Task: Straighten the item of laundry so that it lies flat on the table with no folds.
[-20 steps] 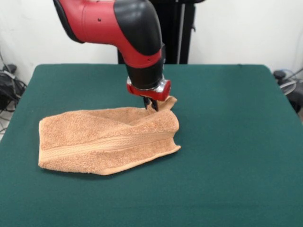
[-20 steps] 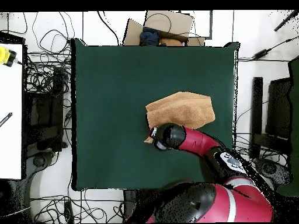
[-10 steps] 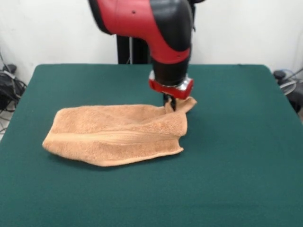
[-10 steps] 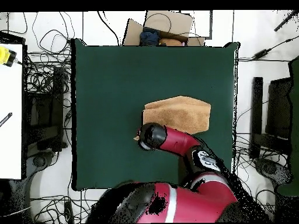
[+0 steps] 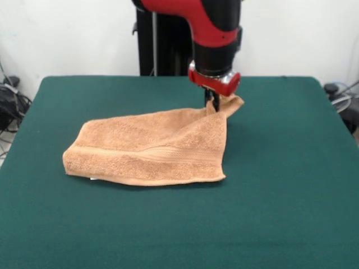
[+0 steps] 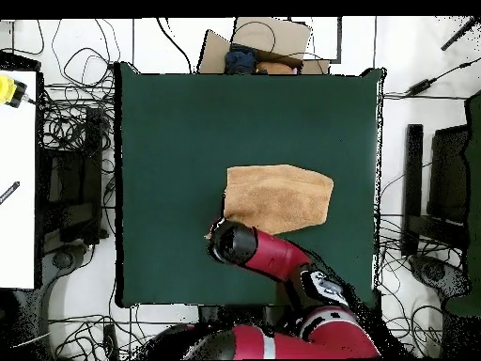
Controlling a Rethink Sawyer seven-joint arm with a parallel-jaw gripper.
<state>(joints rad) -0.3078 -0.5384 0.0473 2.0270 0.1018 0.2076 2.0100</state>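
Observation:
The light orange-tan terry towel [image 5: 151,150] lies folded double on the dark green table [image 5: 280,185], a woven band along its front. One corner [image 5: 231,104] is lifted at the towel's right rear. My gripper [image 5: 213,105] is shut on that corner and holds it just above the table. In the overhead view the towel [image 6: 279,197] lies right of the table's [image 6: 178,132] middle, and the arm's wrist [image 6: 235,243] covers the gripper and the held corner. A small white tag [image 5: 93,179] peeks out under the towel's front left edge.
Cables and boxes [image 6: 75,122] lie on the floor around the table in the overhead view. A white bench [image 6: 17,179] stands at its left. The robot's black pedestal [image 5: 162,45] stands behind the table's far edge.
My gripper has moved right and toward the table's far side with the towel corner. The towel has been dragged along and has spread wider.

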